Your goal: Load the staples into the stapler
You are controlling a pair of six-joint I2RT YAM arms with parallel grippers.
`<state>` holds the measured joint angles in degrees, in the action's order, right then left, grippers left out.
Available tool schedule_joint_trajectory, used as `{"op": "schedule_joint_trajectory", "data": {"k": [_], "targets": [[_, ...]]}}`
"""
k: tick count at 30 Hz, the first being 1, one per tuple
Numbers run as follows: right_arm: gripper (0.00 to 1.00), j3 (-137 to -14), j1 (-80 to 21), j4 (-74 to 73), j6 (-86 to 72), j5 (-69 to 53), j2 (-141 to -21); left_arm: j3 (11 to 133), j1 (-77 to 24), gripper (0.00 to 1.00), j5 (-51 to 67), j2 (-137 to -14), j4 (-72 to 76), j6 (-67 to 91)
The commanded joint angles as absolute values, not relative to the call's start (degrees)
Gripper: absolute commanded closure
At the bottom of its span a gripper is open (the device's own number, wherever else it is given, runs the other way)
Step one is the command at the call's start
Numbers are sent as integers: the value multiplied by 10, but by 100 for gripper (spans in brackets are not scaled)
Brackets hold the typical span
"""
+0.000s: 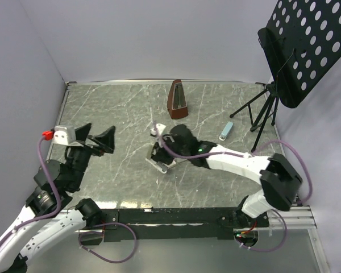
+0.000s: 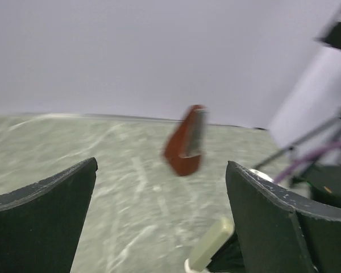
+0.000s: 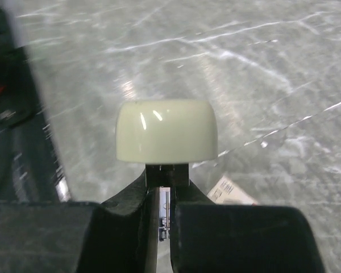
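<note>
Overhead, the left gripper (image 1: 96,136) hangs by the left edge of the grey marbled table (image 1: 113,102), the right gripper (image 1: 162,149) mid-table; left wrist view, jaws stand wide apart over bare top; right wrist view, fingers (image 3: 238,233) clamp a cream plastic stapler (image 3: 166,131), the tiny cream-tan staples box (image 3: 230,190) lying beside them.

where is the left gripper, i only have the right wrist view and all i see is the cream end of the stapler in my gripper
observer: the left gripper hovers off to the left of the stapler, clearly apart from it.
operator: open or shut
observer: open wide, nothing in it; its camera looks toward the metronome.
operator: anything on my right
observer: a light blue object lies on the table, near the music stand legs.
</note>
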<state>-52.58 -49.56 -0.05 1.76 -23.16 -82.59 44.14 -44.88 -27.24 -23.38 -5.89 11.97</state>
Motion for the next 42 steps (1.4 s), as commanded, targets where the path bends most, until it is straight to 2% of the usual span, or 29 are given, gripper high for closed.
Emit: {"op": "schedule_joint_trajectory", "data": {"k": [1,5,14,19,30,34,35,37,40,42], "targets": [[100,-599,-550,12,-13,-36,-891,459,-449,0,-445,-207,-170,121],[100,-671,-586,-29,-63,96,-964,435,-449,1,-529,-182,-184,129],[100,-781,-607,-126,-90,155,-1084,415,-438,1,-559,-180,-193,161],[100,-830,-613,-178,-116,179,-1135,403,-391,1,-499,-187,-182,155],[100,-934,-614,-298,-185,209,-1206,388,-210,1,-307,-226,-157,163],[87,-955,-613,-315,-202,208,-1216,387,-185,1,-277,-235,-154,167],[80,-956,-613,-316,-203,208,-1216,387,-178,1,-268,-235,-153,167],[75,-951,-613,-309,-203,204,-1210,386,-172,1,-264,-238,-154,167],[62,-935,-613,-295,-200,198,-1180,386,-164,1,-258,-242,-154,168],[58,-926,-611,-294,-200,198,-1168,386,-162,1,-253,-243,-154,168]]}}
